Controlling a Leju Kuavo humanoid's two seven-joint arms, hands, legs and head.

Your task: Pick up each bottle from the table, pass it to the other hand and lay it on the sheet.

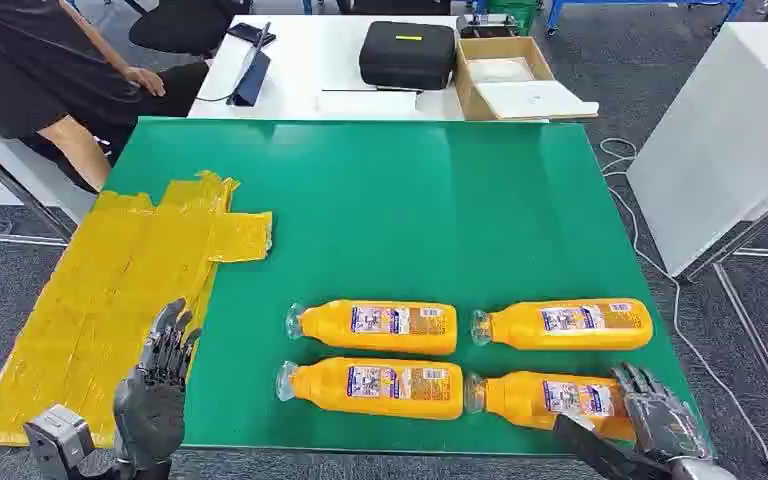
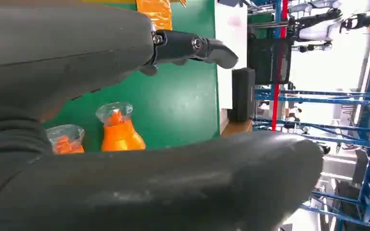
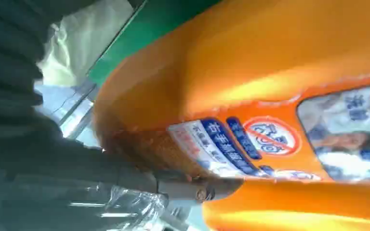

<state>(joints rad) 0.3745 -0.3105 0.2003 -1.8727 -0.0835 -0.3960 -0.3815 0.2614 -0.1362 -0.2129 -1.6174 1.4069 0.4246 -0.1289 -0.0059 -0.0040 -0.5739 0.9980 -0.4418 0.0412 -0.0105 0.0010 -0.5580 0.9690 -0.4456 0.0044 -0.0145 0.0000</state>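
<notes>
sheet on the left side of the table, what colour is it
Yellow; the sheet shows best in the head view, crinkled, on the green table.

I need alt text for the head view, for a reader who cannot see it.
Four orange bottles lie on their sides in two rows on a green table; the robot's right hand reaches the near right bottle. Its left hand hovers open by a yellow sheet at the table's left.

The right robot hand [image 1: 660, 420] hides the base of the near-right bottle [image 1: 545, 398].
</notes>
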